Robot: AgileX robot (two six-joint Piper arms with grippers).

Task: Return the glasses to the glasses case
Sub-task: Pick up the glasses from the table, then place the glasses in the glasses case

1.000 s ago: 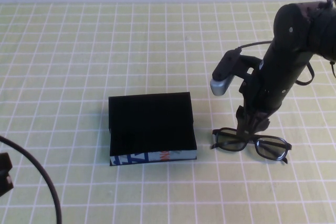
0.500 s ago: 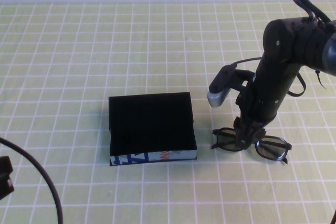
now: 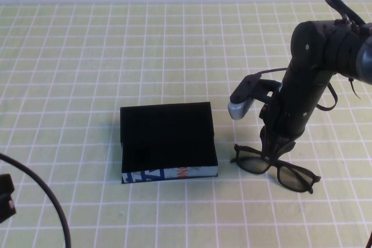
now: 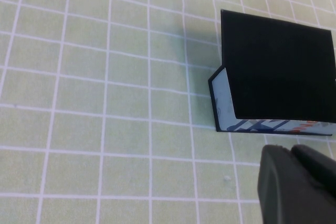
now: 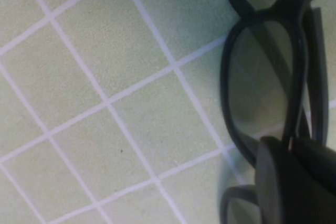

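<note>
The black glasses [image 3: 295,178] lie right of the glasses case [image 3: 167,135], slanting with their right end nearer the table's front edge. The case is a black box with its flap lid over it and a white, blue and orange-red front edge. My right gripper [image 3: 274,153] points down and is shut on the glasses at the bridge. In the right wrist view the gripper [image 5: 294,153] pinches the frame between the lenses [image 5: 262,77]. My left gripper [image 4: 292,153] is shut and empty, high above the table, well left of the case.
The table is covered by a green cloth with a white grid [image 3: 87,56]. A black cable [image 3: 46,198] from the left arm curves across the front left corner. The right arm's wrist camera [image 3: 239,108] juts out toward the case.
The right gripper has come down slightly on the glasses' bridge. The glasses have turned, their right end swinging toward the front edge. The case and left arm have not moved.
</note>
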